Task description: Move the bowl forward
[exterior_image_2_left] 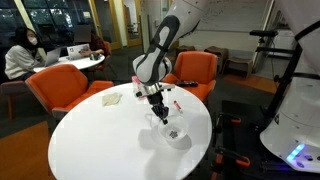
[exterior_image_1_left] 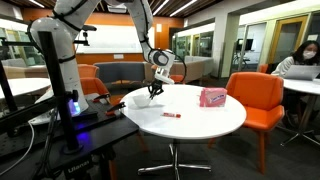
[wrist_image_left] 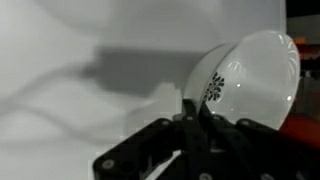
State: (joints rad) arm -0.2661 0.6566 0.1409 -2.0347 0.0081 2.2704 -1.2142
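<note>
As seen at wrist, gripper [wrist_image_left: 193,112] clamped narrow on bowl [wrist_image_left: 250,78] rim. Bowl white, glossy, shallow, dark floral mark inside, tilted on edge. Over round white table [exterior_image_1_left: 200,128], robot side; contact with tabletop unclear. Red pen [exterior_image_1_left: 172,115] beyond, pink box [exterior_image_1_left: 212,97] farthest.

Bright overhead light, soft shadows on the table [exterior_image_2_left: 100,140], blurry wrist view.
</note>
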